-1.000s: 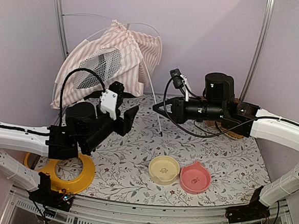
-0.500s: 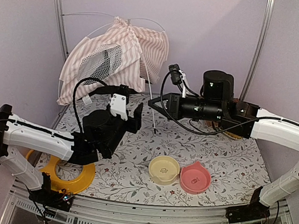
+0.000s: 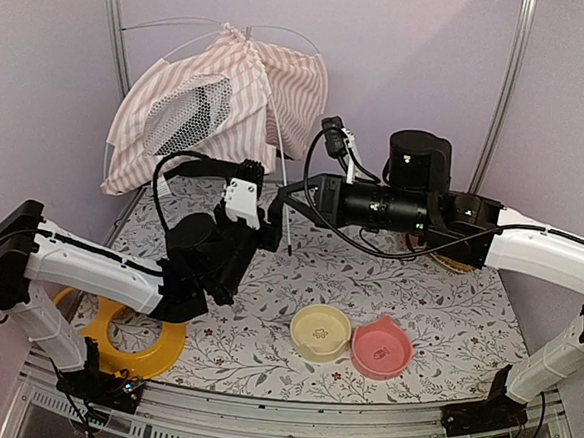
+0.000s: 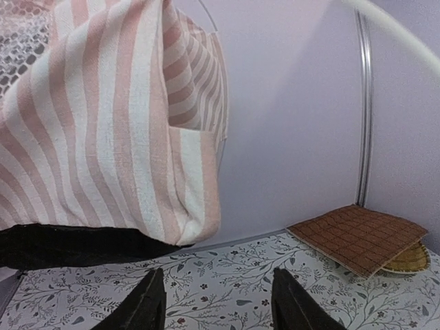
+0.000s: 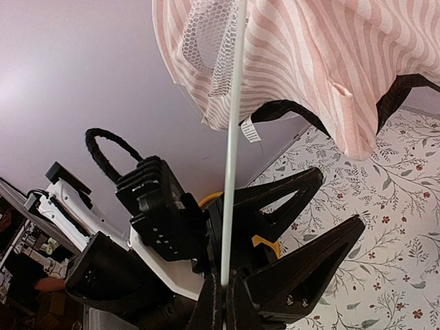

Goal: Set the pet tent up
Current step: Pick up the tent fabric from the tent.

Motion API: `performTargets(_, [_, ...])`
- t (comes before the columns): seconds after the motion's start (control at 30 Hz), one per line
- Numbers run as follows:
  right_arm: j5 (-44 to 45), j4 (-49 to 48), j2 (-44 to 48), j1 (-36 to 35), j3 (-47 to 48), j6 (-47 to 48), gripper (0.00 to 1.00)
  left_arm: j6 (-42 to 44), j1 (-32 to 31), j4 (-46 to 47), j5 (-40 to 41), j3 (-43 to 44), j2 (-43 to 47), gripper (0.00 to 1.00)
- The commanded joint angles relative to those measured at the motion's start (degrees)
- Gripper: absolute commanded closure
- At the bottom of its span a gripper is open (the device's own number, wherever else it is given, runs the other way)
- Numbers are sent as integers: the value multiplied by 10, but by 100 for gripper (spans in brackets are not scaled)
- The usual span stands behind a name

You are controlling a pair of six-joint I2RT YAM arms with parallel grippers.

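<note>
**Pole pinched on the right; left jaws empty**

The pink-and-white striped fabric pet tent with white mesh panels (image 3: 220, 104) is seen at the far left of the floral-covered table (image 3: 446, 310), above and beyond both grippers. The right gripper (image 5: 223, 292) is closed on the tent's thin white pole (image 5: 234, 124). The left gripper (image 4: 216, 306) is held partly open and empty below the fabric hem. The tent's top is cut off in both wrist views.

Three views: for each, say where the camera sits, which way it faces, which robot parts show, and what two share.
Top: above and behind the robot, looking down at the tent; both arms show.
Left wrist: on the left arm, facing the back wall; the open left gripper shows below tent and mat.
Right wrist: on the right arm, facing left along the pole that the right gripper pinches; the left arm shows.
Both wrist views show the tent.
</note>
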State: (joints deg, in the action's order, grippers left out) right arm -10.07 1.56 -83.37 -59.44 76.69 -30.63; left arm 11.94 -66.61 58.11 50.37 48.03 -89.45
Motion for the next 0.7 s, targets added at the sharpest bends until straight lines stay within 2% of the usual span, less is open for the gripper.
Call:
performTargets(0.0, [28, -50, -1, -8, 27, 7, 100, 19, 22, 24, 25, 39, -16, 49])
performTargets(0.13, [31, -49, -3, -12, 29, 5, 100, 23, 30, 23, 35, 56, -29, 50])
performTargets(0.27, [37, -47, -4, -13, 29, 4, 100, 24, 32, 21, 34, 64, -37, 56])
performTargets(0.5, [42, -40, -6, -13, 37, 8, 100, 16, 41, 15, 26, 60, -32, 69])
performTargets(0.67, [44, -36, -5, -13, 39, 13, 100, -16, 57, -15, 7, 54, -14, 84])
